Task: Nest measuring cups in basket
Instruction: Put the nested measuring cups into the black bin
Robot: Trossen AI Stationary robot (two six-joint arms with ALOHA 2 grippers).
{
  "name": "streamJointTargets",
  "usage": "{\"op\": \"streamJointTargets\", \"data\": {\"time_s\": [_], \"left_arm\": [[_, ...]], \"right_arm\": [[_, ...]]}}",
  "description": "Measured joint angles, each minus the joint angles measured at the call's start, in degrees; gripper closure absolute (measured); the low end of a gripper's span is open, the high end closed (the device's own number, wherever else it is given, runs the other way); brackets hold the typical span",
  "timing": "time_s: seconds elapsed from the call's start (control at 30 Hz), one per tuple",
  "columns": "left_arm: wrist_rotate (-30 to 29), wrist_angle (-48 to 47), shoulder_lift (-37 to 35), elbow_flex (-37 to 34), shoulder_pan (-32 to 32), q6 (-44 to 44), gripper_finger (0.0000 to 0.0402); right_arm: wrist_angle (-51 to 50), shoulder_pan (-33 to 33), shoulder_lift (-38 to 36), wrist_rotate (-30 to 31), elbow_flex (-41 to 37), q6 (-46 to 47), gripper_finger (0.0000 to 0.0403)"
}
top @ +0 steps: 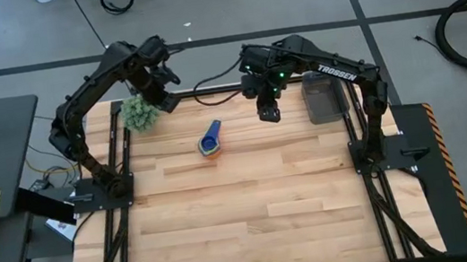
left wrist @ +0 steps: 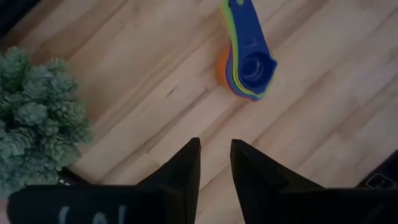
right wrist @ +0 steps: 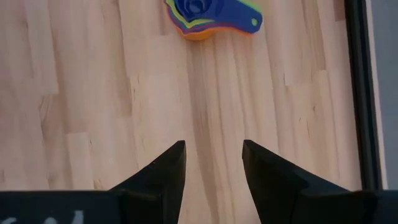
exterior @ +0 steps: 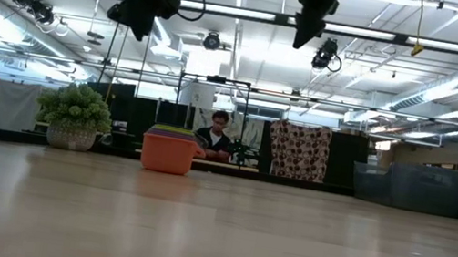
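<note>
Measuring cups — one nested stack, dark blue uppermost, green, yellow and orange rims showing beneath it, handles fanned to one side. The stack stands on the bare wood of the table, towards the far edge, roughly midway between the two arms and touching nothing else. From table height it shows as an orange tub with coloured rims above.

Basket — dark grey, translucent walls, at the far right corner of the table, beside the right arm's frame and well apart from the stack. No cup is seen in it.

Right hand — hangs above the table between stack and basket, nearer the stack, clear of the wood. Fingers spread apart, nothing between them; the stack lies ahead of them in its wrist view.

Left hand — raised over the far left part of the table, just beside the plant. Fingers parted by a narrow gap, bare wood showing through, pinching nothing.

Plant — fuzzy green ball in a pale pot, far left of the table, near the stack but apart from it.

Beyond the table — a person sits in the room behind, seen just past the stack.
</note>
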Motion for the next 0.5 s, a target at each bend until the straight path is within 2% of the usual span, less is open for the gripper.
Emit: {"op": "streamJointTargets", "data": {"time_s": [0.23,0.5], "left_arm": [[-0.02,-0.06,0.00,-0.02,-1.96,0.02,0.0308],[-0.02,-0.09,0.00,-0.02,-3.15,0.02,0.0308]], "right_arm": [[1.39,0.04,0.00,-0.55,0.00,-5.80,0.0238],[5.12,0.04,0.00,-0.60,0.00,-6.24,0.0238]]}}
